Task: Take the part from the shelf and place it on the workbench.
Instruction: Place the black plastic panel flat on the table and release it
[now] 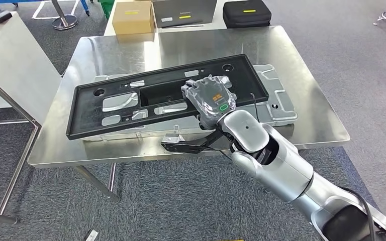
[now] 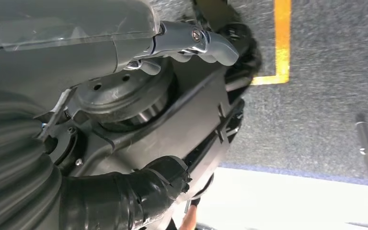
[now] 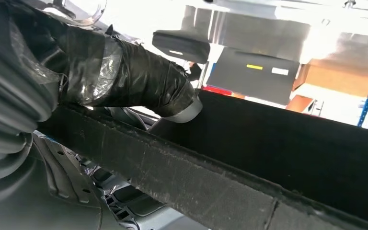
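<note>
Head view: right hand point(image 1: 210, 98) grips the black tray point(image 1: 130, 103) above the workbench point(image 1: 311, 120); left hand's point(image 2: 191, 43) fingers unclear.

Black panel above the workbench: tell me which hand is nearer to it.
Right. The right hand grips the black panel at its near edge; the left hand hangs over carpeted floor, away from it.

Part point(image 1: 130, 108): long black rectangular panel with cut-outs and raised rim, held tilted and slightly skewed above the steel workbench point(image 1: 306, 55), over a silver plate.
</note>
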`<state>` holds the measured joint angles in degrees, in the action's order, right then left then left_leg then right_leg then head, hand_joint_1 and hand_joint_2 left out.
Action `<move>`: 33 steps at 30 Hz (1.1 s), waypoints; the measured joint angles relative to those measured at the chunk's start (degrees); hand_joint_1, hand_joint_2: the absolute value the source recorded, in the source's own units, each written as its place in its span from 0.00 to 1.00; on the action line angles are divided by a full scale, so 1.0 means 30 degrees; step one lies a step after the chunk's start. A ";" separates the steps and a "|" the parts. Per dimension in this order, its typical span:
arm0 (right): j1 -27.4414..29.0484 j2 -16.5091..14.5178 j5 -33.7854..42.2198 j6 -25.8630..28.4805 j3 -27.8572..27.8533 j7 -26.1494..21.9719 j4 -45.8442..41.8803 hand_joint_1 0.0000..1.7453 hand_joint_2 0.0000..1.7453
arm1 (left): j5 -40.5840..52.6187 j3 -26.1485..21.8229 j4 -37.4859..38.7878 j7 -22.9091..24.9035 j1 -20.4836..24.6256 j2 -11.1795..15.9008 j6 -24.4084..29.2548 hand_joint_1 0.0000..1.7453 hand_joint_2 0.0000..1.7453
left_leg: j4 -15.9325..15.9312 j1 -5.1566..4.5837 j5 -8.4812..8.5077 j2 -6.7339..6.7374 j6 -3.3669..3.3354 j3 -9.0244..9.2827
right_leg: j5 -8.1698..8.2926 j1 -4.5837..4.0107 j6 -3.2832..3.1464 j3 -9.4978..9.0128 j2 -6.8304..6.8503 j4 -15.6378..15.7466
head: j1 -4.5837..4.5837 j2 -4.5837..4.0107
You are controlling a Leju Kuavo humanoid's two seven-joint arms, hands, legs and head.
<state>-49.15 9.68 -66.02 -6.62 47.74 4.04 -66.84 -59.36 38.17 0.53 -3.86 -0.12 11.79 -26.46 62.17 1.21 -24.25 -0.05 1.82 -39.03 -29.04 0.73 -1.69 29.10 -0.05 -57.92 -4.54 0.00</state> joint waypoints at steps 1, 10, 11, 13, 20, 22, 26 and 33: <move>-0.0010 0.0000 -0.0009 0.0024 -0.0004 0.0002 0.0047 1.00 1.00 | -0.0011 0.0011 0.0002 0.0000 -0.0006 0.0006 0.0000 0.00 1.00 | -0.0895 -0.0047 0.0530 0.0039 -0.0083 0.0306 | -0.0167 0.0013 0.0125 -0.0125 0.0004 0.0005 | 0.0003 0.0000; 0.0386 0.0002 -0.0656 0.1155 -0.0428 0.0379 0.0843 1.00 1.00 | -0.0182 0.0229 0.0013 0.0028 -0.0091 0.0025 -0.0080 0.00 1.00 | -0.1821 -0.0218 0.0054 -0.0046 -0.1224 0.1637 | -0.1506 0.0004 0.0851 0.2956 0.0004 -0.4940 | 0.0026 0.0002; 0.0559 0.0002 -0.0813 0.1241 -0.0512 0.0494 0.0980 1.00 1.00 | -0.0197 0.0304 0.0013 0.0051 -0.0095 0.0025 -0.0071 0.00 1.00 | -0.1821 -0.0265 -0.0148 -0.0081 -0.1243 0.1870 | -0.1931 -0.0004 0.0852 0.3567 0.0004 -0.5417 | 0.0024 0.0002; 0.0900 -0.0011 -0.1231 0.1559 -0.0790 0.0807 0.1412 1.00 1.00 | -0.0219 0.0530 0.0013 0.0122 -0.0091 0.0025 -0.0051 0.00 1.00 | -0.1820 -0.0373 -0.0592 -0.0169 -0.1263 0.2453 | -0.1680 -0.0033 0.0712 0.3946 0.0004 -0.4629 | 0.0027 0.0000; 0.1331 -0.0477 -0.2499 0.3198 -0.2825 0.0982 0.2974 1.00 1.00 | -0.0475 0.1415 0.0013 0.0199 0.0093 -0.0027 0.0067 0.00 1.00 | -0.1540 -0.0466 -0.1641 -0.0280 -0.0783 0.3472 | 0.2191 -0.0425 -0.0176 0.2859 -0.0060 -0.0180 | 0.0022 0.0004; 0.1348 -0.0737 -0.2683 0.3197 -0.3216 0.0900 0.3227 1.00 1.00 | -0.0545 0.1605 0.0013 0.0200 0.0146 -0.0044 0.0113 0.00 1.00 | -0.0524 -0.0419 -0.1786 -0.0217 -0.0630 0.3146 | 0.1972 -0.0339 -0.0420 0.2389 -0.0107 -0.0022 | 0.0020 0.0002; 0.1552 -0.1191 -0.2860 0.3153 -0.3506 0.0754 0.3710 1.00 1.00 | -0.0625 0.1860 0.0013 0.0188 0.0246 -0.0056 0.0215 0.00 1.00 | 0.3410 -0.0210 -0.3215 -0.0126 -0.0159 0.0381 | 0.1259 -0.0287 -0.0533 0.1562 -0.0163 0.0018 | 0.0020 0.0000; 0.1852 -0.1768 -0.3107 0.2803 -0.3623 0.0572 0.4586 1.00 1.00 | -0.0938 0.2191 0.0049 0.0175 0.0129 0.0093 0.0187 0.00 1.00 | -0.1487 -0.0370 0.0664 -0.0071 -0.0492 0.0664 | -0.0161 -0.0167 -0.0023 0.0075 -0.0228 0.0033 | 0.0027 0.0002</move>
<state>-43.59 4.37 -75.34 1.79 36.87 5.76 -53.08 -62.18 44.74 0.68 -3.33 0.26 12.07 -25.90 57.71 0.10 -22.26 -0.26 0.34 -37.04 -29.52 0.23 -1.75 29.32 -0.74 -57.82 -4.45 0.01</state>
